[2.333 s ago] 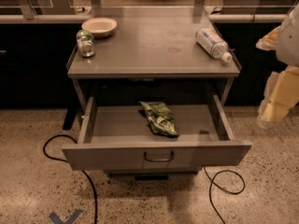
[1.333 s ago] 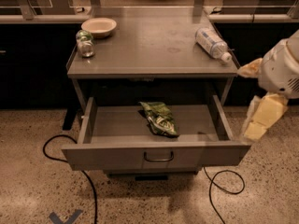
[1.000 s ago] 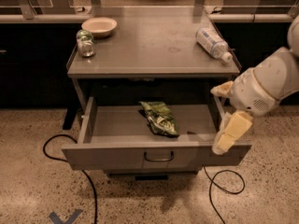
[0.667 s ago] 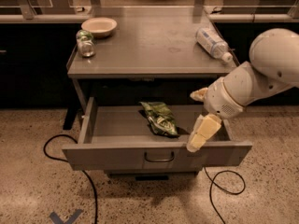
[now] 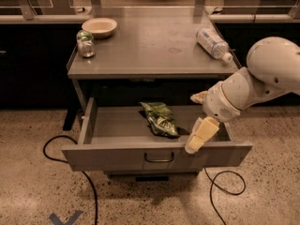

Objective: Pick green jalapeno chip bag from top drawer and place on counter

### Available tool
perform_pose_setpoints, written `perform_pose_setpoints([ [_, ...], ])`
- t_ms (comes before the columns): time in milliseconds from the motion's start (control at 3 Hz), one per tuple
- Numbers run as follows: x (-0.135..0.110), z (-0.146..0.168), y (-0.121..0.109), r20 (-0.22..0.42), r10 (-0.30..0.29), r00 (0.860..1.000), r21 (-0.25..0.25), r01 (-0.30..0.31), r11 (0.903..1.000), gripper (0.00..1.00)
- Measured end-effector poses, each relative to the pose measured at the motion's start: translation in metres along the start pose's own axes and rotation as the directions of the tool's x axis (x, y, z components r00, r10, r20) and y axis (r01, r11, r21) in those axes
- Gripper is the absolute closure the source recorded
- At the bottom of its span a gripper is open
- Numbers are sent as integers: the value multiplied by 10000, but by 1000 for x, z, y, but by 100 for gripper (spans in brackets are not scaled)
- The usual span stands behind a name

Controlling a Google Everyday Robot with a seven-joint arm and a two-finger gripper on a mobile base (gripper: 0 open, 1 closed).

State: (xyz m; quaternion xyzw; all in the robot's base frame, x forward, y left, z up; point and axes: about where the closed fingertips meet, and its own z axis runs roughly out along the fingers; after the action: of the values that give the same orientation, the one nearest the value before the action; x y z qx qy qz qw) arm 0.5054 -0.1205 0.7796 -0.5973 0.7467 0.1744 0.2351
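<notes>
The green jalapeno chip bag [image 5: 160, 119] lies crumpled in the middle of the open top drawer [image 5: 117, 156], near its front. The drawer is pulled out below the grey counter [image 5: 150, 50]. My gripper [image 5: 198, 117] hangs over the drawer's right part, just right of the bag and not touching it. Its two pale fingers [image 5: 200, 135] stand apart, open and empty. The white arm reaches in from the right.
On the counter a white bowl [image 5: 99, 27] stands and a can [image 5: 85, 43] lies on its side at the back left, and a plastic bottle [image 5: 213, 43] lies at the right. Black cables [image 5: 89, 191] loop on the speckled floor at both sides of the drawer.
My arm has swung in from the right edge and down to the left, bringing the gripper over the drawer beside the bag. The bag and drawer have not moved.
</notes>
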Motion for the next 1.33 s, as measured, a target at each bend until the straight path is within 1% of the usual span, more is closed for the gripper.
perform_pose_setpoints([
  [333, 7, 20, -32, 458, 294, 9985, 524, -317, 9981, 0],
  [667, 7, 31, -90, 1376, 800, 9872, 1283, -979, 9869, 0],
  [1000, 7, 31, -89, 1362, 796, 9875, 1265, -970, 9872, 0],
  [1333, 6, 60, -104, -88, 868, 9962, 1616, -842, 9833, 0],
])
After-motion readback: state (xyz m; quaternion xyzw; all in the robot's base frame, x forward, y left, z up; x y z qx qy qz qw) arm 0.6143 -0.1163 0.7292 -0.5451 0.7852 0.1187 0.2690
